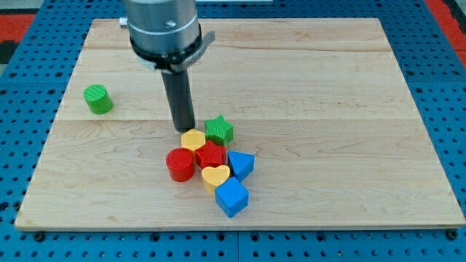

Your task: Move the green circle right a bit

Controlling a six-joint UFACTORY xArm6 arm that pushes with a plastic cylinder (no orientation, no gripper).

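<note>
The green circle stands alone near the board's left side. My tip rests on the board well to its right, just above and left of the yellow hexagon. A cluster sits below my tip: a green star, a red star, a red circle, a yellow heart, a blue triangle and a blue cube.
The wooden board lies on a blue pegboard surface. The arm's grey body hangs over the board's top centre-left.
</note>
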